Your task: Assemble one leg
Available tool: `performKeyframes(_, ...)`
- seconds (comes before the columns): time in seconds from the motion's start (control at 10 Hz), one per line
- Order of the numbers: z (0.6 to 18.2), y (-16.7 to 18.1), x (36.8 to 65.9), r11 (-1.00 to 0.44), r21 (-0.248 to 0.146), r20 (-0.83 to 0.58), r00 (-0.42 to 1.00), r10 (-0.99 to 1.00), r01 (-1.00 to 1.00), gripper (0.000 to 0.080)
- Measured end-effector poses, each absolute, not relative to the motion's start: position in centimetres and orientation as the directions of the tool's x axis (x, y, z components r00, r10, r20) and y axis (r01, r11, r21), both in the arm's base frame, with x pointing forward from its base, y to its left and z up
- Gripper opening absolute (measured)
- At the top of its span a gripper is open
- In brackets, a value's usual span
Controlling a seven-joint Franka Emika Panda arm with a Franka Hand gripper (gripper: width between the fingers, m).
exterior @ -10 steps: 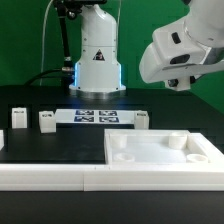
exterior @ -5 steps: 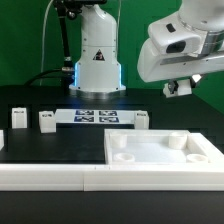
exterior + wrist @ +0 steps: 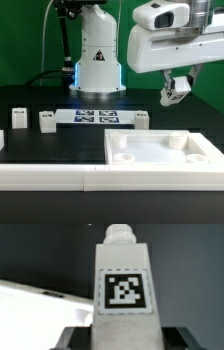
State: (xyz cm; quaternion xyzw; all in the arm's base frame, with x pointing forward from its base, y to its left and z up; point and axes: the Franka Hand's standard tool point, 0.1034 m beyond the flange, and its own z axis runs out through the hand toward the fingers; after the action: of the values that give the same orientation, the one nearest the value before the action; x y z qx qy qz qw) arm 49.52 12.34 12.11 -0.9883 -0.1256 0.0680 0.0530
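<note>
My gripper [image 3: 176, 92] hangs in the air at the exterior view's upper right, shut on a leg [image 3: 177, 86], a small white block. It is above and behind the large white panel [image 3: 165, 150] with recessed corners. In the wrist view the leg [image 3: 123, 274] stands up between my dark fingers [image 3: 72, 338], its black-and-white tag facing the camera and a peg at its far end. My gripper [image 3: 123, 341] clamps its lower part. Part of the panel [image 3: 35, 308] shows beneath.
More loose legs stand on the black table: two at the exterior view's left [image 3: 18, 118] [image 3: 46, 121] and one behind the panel [image 3: 143, 120]. The marker board [image 3: 95, 116] lies before the robot base [image 3: 97, 60]. A white rail [image 3: 50, 176] runs along the front.
The arm has moved a little at the exterior view's upper right, behind the panel, and the held leg now shows below the hand.
</note>
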Motion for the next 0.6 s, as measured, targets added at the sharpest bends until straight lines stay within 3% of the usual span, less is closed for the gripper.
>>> performKeyframes(0.6, 11.89, 11.29, 51.05, -0.970, -0.055, 0.248, 0.944, 0.217, 0.237, 0.0292)
